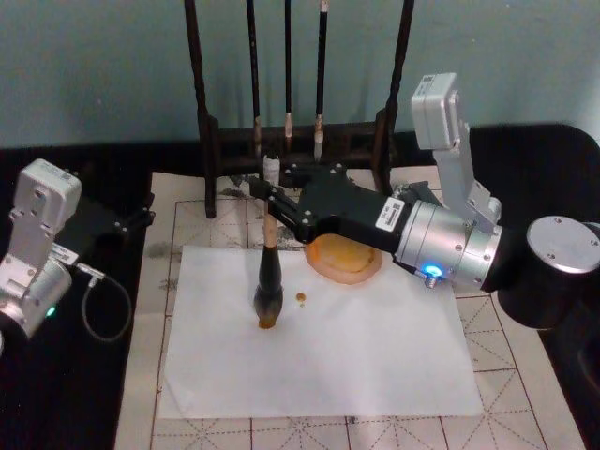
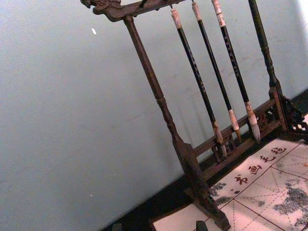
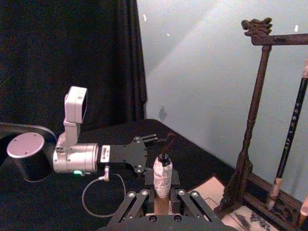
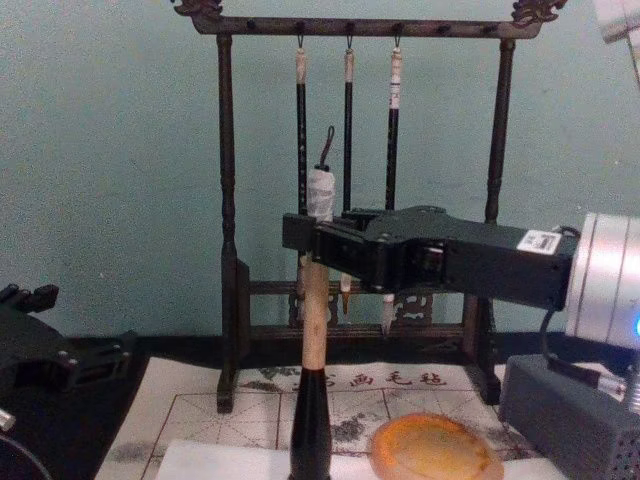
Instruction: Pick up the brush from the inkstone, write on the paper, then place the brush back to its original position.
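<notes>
My right gripper (image 1: 270,199) is shut on the tan handle of the brush (image 1: 269,272), which it holds upright. The bushy tip (image 1: 268,311) touches the white paper (image 1: 375,361) near its left part. From the side, the handle (image 4: 314,320) runs down from the gripper (image 4: 312,243), with the white end cap (image 4: 320,192) above it. In the right wrist view the cap (image 3: 162,176) stands between the fingers. The orange inkstone (image 1: 345,259) (image 4: 432,449) sits just right of the brush, under the right gripper's body. My left gripper (image 1: 131,221) (image 4: 45,345) rests open at the far left.
A dark wooden rack (image 1: 211,141) (image 2: 159,96) with three thin hanging brushes (image 4: 348,150) stands behind the paper. A gridded practice mat (image 1: 525,375) lies under the sheet. A small ink spot (image 1: 301,298) marks the paper. A grey box (image 4: 570,410) and a round grey cylinder (image 1: 562,246) are at the right.
</notes>
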Action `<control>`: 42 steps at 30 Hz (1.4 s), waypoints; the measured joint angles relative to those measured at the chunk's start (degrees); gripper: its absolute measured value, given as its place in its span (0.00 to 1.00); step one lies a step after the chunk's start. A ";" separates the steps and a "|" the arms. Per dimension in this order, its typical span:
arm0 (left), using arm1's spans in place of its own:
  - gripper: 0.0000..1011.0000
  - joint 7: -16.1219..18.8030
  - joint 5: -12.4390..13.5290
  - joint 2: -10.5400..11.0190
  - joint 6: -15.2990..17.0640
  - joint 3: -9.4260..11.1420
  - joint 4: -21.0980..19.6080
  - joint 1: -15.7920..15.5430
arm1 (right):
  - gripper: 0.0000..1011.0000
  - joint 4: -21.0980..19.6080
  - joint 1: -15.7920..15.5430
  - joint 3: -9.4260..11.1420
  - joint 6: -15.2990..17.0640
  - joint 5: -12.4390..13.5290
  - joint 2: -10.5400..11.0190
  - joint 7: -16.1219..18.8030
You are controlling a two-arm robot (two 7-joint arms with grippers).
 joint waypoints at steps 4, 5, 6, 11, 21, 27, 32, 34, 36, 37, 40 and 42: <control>0.99 0.00 0.00 0.00 0.00 0.00 0.00 0.00 | 0.20 0.08 -0.10 0.23 0.00 -0.06 0.08 -0.20; 0.99 0.00 0.00 0.00 0.00 0.00 0.00 0.00 | 0.20 0.09 -0.11 0.28 0.01 -0.07 0.11 -0.22; 0.99 0.00 0.00 0.00 0.00 0.00 0.00 0.00 | 0.20 0.09 -0.12 0.33 0.01 -0.09 0.12 -0.25; 0.99 0.00 0.00 0.00 0.00 0.00 0.00 0.00 | 0.20 0.07 -0.20 0.69 0.05 -0.13 0.30 -0.46; 0.99 0.00 0.00 0.00 0.00 0.00 0.00 0.00 | 0.20 0.07 -0.39 1.30 0.02 -0.21 0.56 -0.71; 0.99 0.00 0.00 0.00 0.00 0.00 0.00 0.00 | 0.20 0.14 -0.50 1.85 0.01 -0.35 0.85 -1.13; 0.99 0.00 0.00 0.00 0.00 0.00 0.00 0.00 | 0.20 0.21 -0.62 2.58 -0.02 -0.53 1.22 -1.56; 0.99 0.00 0.00 0.00 0.00 0.00 0.00 0.00 | 0.20 0.21 -0.69 2.91 -0.07 -0.57 1.36 -1.74; 0.99 0.00 0.00 0.00 0.00 0.00 0.00 0.00 | 0.20 0.17 -0.77 3.12 -0.10 -0.60 1.46 -1.86; 0.99 0.00 0.00 0.00 0.00 0.00 0.00 0.00 | 0.20 0.10 -0.85 3.29 -0.12 -0.64 1.57 -1.96; 0.99 0.00 0.00 0.00 0.00 0.00 0.00 0.00 | 0.20 -0.11 -1.02 3.60 -0.13 -0.76 1.77 -2.13; 0.99 0.00 0.00 0.00 0.00 0.00 0.00 0.00 | 0.20 -0.22 -1.12 3.74 -0.13 -0.81 1.85 -2.24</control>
